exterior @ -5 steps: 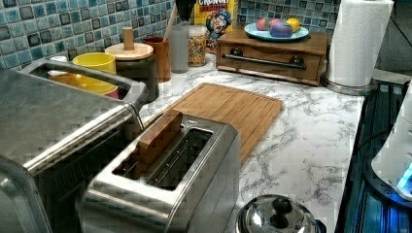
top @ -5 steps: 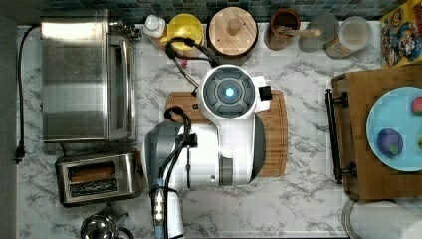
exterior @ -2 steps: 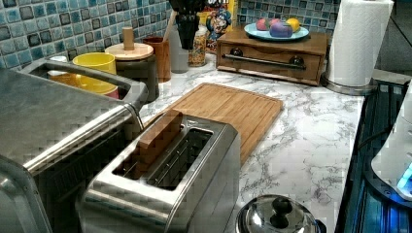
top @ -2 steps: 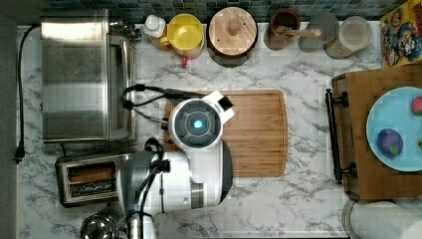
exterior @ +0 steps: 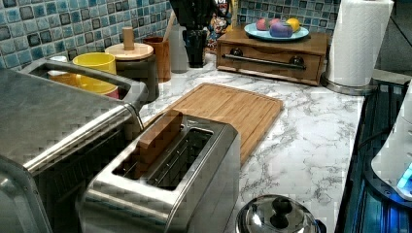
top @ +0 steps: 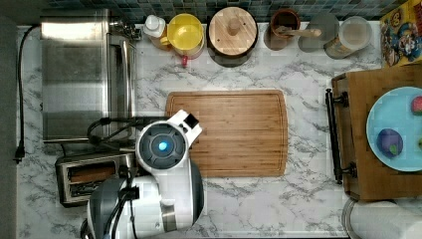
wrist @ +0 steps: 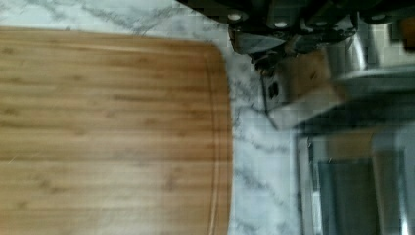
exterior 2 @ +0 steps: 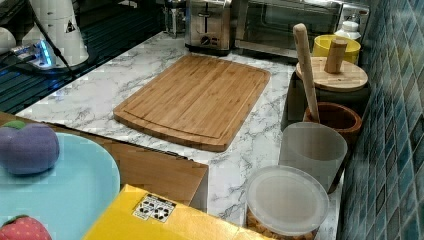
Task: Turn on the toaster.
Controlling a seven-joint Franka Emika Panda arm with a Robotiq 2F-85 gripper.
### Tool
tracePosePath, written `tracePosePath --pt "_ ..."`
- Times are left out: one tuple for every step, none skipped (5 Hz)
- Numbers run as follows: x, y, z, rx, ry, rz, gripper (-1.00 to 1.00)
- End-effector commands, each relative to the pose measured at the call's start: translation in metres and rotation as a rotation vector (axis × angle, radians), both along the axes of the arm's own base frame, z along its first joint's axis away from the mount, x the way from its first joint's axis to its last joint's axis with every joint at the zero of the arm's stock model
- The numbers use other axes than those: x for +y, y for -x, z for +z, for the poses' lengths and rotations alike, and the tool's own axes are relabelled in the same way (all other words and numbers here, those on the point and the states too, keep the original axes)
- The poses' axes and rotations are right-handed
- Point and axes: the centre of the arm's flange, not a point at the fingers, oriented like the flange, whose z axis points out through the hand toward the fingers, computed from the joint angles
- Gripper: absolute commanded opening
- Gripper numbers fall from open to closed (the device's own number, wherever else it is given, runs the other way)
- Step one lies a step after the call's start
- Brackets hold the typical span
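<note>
White and grey robot arm with black cables

The arm [top: 164,194] had smooth white shells and a grey rounded joint; its round dark-grey cap carried a small glowing blue light. Black cables looped out beside it and ran down along the lower joint. A white block with a black square sat at its wrist. In the wrist view, dark hardware showed pale round screw heads.

Even bright overhead light; glare on toaster oven [top: 74,74]; wrist view blurred; blocky compression artefacts throughout.
</note>
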Motion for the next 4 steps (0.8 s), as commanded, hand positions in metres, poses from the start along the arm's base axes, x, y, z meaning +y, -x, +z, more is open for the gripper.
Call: tracePosePath --pt "0.047 0.053 -0.004 -0.030 -0.059 0.172 -1.00" --pt "0.052 0.050 -0.022 -0.018 -0.038 0.159 -1.00" --pt "0.042 0.042 -0.033 -0.028 -0.035 0.080 -1.00" --pt "0.041 0.040 -0.043 -0.008 -0.045 0.066 -1.00"
